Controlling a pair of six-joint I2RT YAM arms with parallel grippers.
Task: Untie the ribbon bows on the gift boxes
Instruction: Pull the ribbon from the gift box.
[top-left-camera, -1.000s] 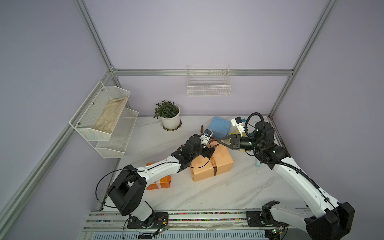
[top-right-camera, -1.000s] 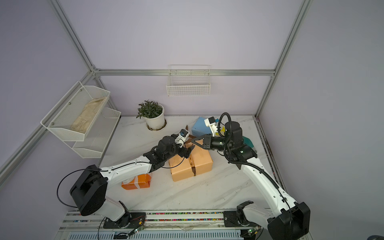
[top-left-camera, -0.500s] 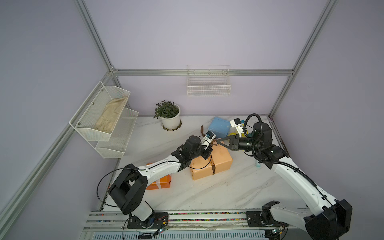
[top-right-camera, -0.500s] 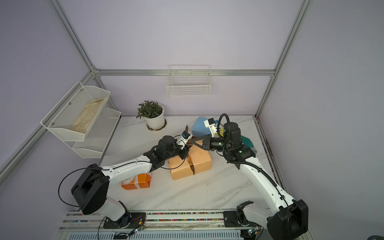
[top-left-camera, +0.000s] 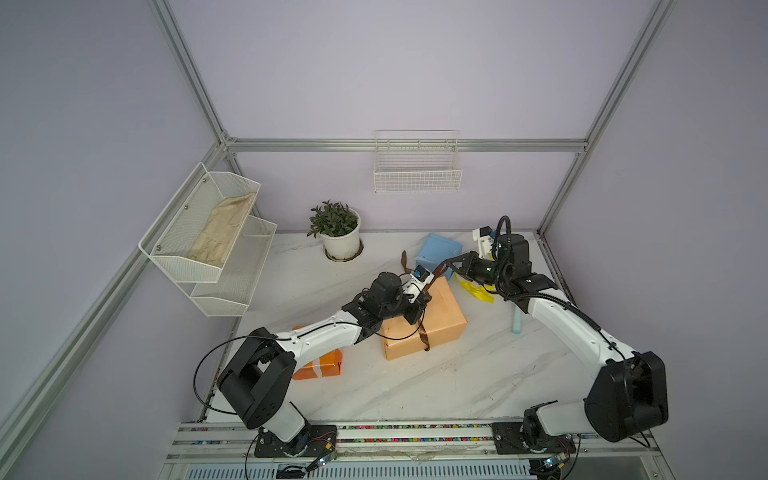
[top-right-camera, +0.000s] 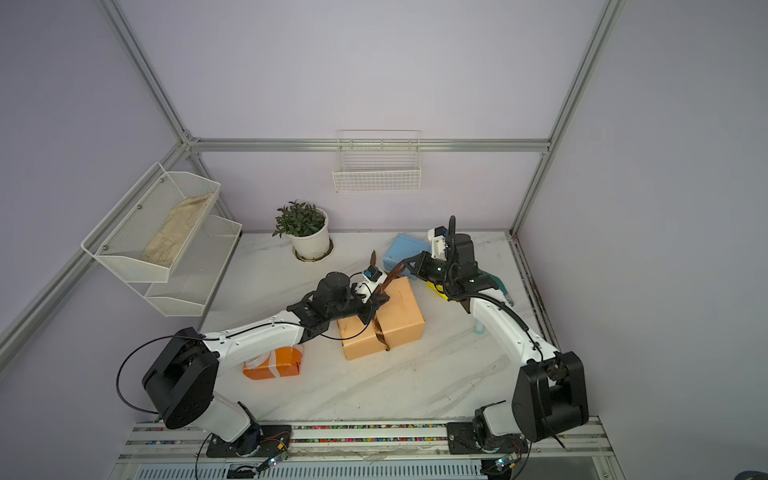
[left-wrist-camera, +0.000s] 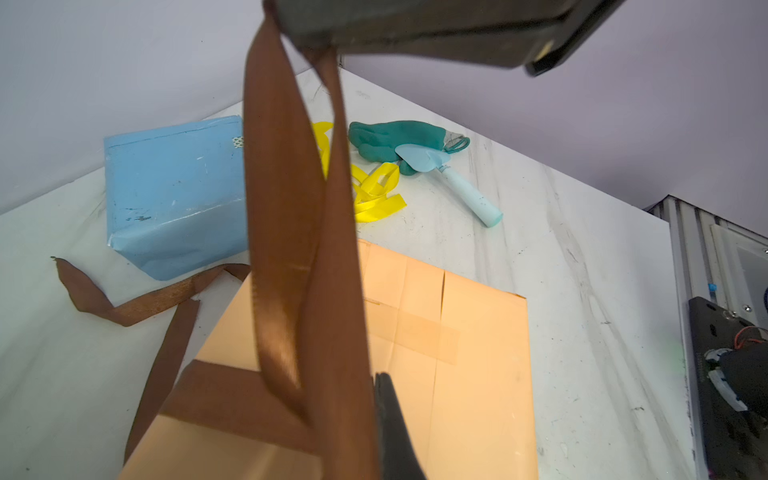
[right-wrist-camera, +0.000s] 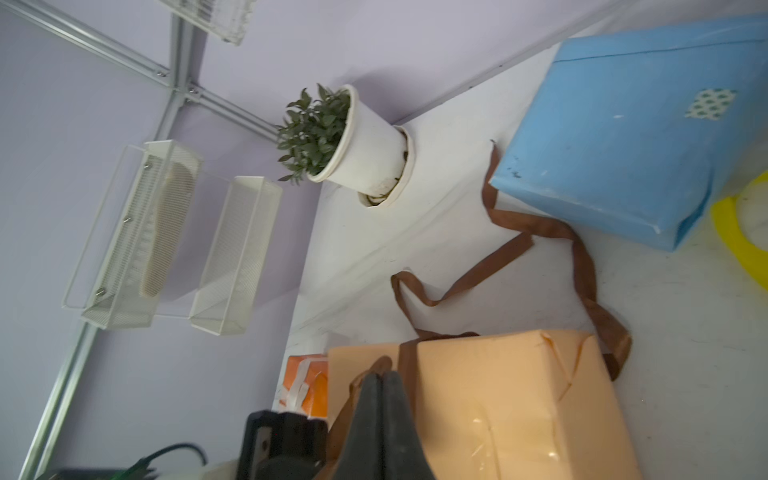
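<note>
The large peach gift box lies mid-table with a dark brown ribbon round it, its tail trailing on the table. My left gripper is shut on this ribbon above the box's top. My right gripper is shut on the same ribbon, a taut loop spanning the two. The light blue box has no ribbon. A loose yellow ribbon lies beside it. The orange box carries a white ribbon.
A potted plant stands at the back. A teal glove and a pale blue trowel lie near the right edge. A wire shelf hangs on the left wall and a wire basket on the back wall.
My left gripper has gone from open to shut on the brown ribbon over the peach box. My right gripper has drawn its end of the ribbon down and back.
</note>
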